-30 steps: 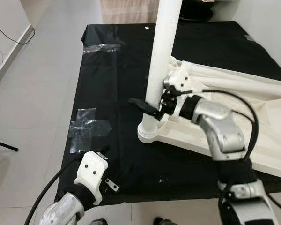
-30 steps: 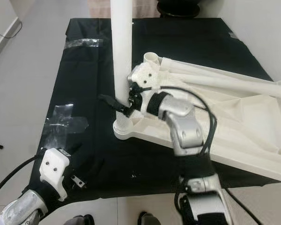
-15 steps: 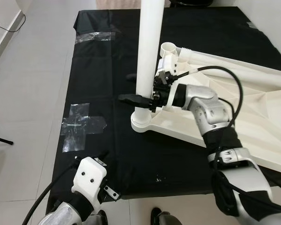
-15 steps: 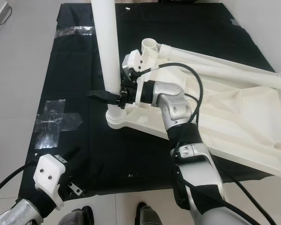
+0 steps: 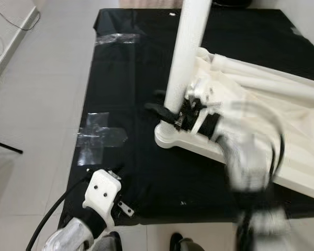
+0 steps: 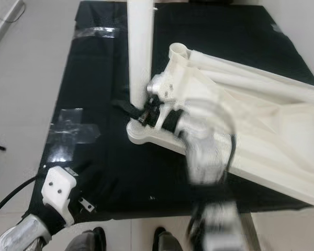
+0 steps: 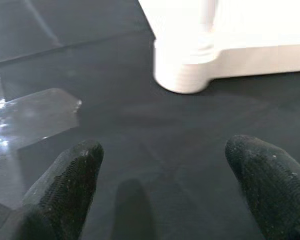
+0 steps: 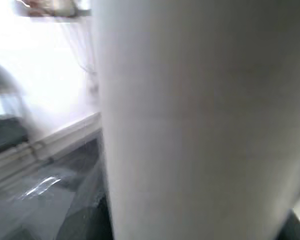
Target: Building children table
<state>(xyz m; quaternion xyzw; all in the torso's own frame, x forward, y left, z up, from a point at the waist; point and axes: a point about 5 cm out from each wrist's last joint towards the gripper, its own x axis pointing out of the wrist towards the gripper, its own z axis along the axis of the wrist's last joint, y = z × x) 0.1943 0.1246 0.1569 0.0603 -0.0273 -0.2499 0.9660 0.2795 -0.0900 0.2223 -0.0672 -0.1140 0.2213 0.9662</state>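
Black mat (image 5: 125, 63), blurred gripper (image 5: 170, 115) (apparently on leg (image 5: 186, 57)).

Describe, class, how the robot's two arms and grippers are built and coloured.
Both arms are silver metal with black joint sections. The left gripper has a white plastic housing with two small dark holes, a black cable looping from it, and black fingers with textured tips. The right gripper has black fingers, a white housing and looping black cables.

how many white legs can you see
3: one leg upright in the tabletop corner socket, right gripper around it; two legs lying across the tabletop. Others may be hidden.
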